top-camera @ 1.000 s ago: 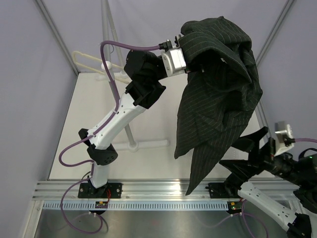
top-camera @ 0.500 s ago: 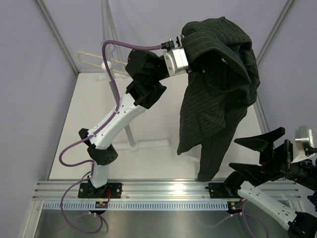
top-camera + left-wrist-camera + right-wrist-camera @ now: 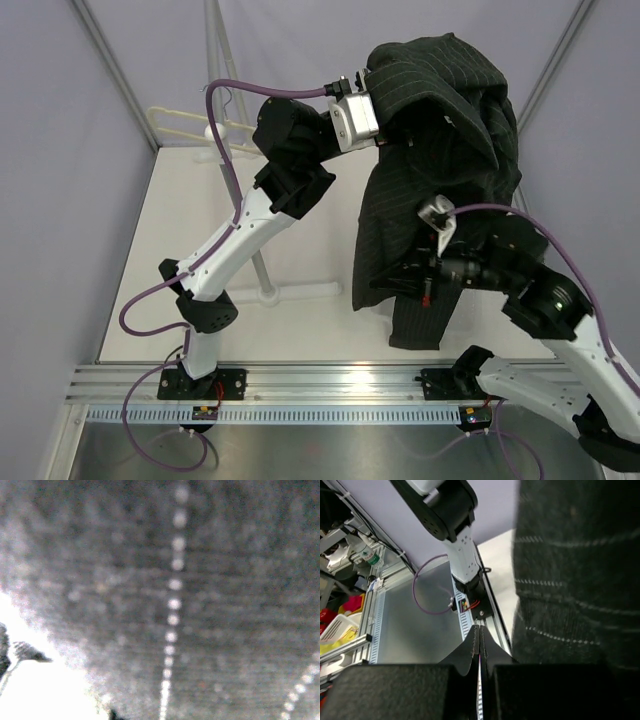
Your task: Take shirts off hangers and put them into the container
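**One shirt aloft, held high at the right side of the table**

The left gripper (image 3: 373, 130) is raised at the back with its fingers buried in the black pinstriped shirt (image 3: 440, 150). It is clamped narrow on the cloth, which fills the left wrist view. The shirt hangs from it in a bunched drape, and its lowest fold dangles above the table (image 3: 190, 220), near the metal rail (image 3: 320, 385) at the front edge. Its right side hangs close to the right wall (image 3: 590, 110).

The right gripper (image 3: 480, 635) reaches in from the right at the lower part of the shirt. Its jaws are pressed together, with cloth just beside them. Whether any fold is caught, I cannot tell.

White tabletop shows between the shirt and the grey rack pole (image 3: 258, 262), and again from the pole to the left wall (image 3: 60, 200). The cream hanger (image 3: 175, 120) sits at the back left, behind the left arm and well apart from the shirt.

Counted: one shirt, one hanger, one rack pole, two arms.
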### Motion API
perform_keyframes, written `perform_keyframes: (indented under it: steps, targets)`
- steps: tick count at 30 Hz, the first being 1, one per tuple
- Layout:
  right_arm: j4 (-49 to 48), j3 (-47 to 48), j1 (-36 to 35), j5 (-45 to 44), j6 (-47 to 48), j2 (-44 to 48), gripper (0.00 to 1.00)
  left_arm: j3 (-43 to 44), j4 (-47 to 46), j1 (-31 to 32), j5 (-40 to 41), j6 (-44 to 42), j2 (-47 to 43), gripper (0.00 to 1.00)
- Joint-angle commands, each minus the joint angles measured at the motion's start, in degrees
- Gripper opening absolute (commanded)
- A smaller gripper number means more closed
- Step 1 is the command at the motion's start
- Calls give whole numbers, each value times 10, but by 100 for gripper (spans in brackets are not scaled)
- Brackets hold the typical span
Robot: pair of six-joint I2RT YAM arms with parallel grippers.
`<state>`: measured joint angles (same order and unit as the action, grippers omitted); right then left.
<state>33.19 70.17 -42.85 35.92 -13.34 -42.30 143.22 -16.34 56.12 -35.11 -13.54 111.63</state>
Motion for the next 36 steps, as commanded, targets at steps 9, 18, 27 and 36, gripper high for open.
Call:
perform_keyframes:
  steps: [9,18,27,36]
  targets:
    - [-73,-54,-44,-232,15,-60,0,10,-30,6,8,30,-26,0]
    - [-45,-80,-43,-497,5,-38,0,7,-25,20,-13,66,-37,0]
    - [14,-15,-42,-629,45,-63,0,7,-41,22,-28,104,-37,0]
    - [8,-8,62,-656,63,-97,0,-63,-75,23,-52,133,-70,0]
